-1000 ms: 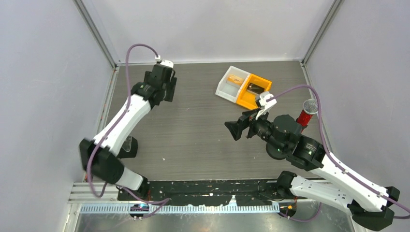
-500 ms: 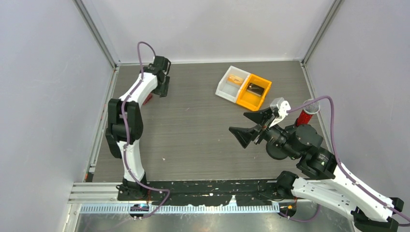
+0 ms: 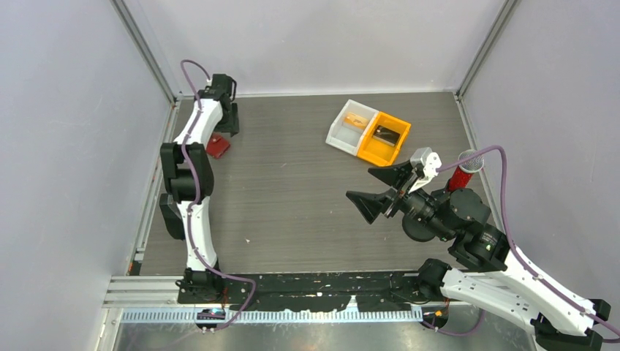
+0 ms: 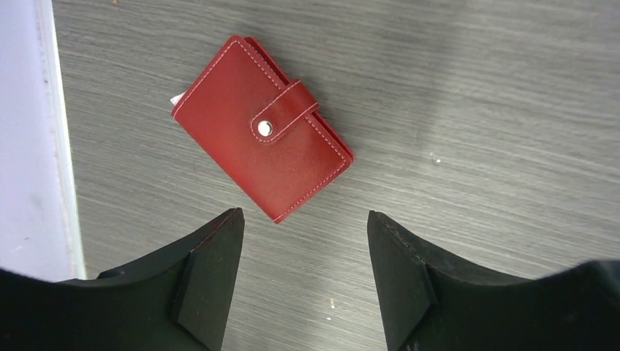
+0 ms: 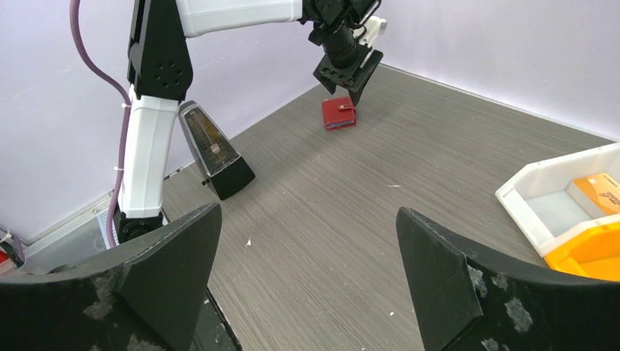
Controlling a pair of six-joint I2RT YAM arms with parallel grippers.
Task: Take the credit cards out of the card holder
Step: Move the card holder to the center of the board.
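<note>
The red card holder (image 4: 259, 128) lies shut on the table, its strap snapped, at the back left near the wall (image 3: 217, 145); it also shows in the right wrist view (image 5: 338, 114). A pale edge peeks out at its side; the cards inside are hidden. My left gripper (image 4: 303, 216) is open and empty, hovering just beside the holder's near corner (image 3: 227, 126). My right gripper (image 3: 360, 184) is open wide and empty over the table's middle right, far from the holder (image 5: 308, 210). An orange-tan card (image 3: 357, 120) lies in the white bin.
A white bin (image 3: 343, 134) and an orange bin (image 3: 374, 153) stand joined at the back right; the orange one holds a dark object. A red cylinder with a mesh top (image 3: 463, 170) stands at the right. A black metronome (image 5: 216, 150) stands at the left wall.
My left arm has swung toward the back left corner, uncovering the red holder. My right gripper stayed wide open and pulled back a little, then held still.
</note>
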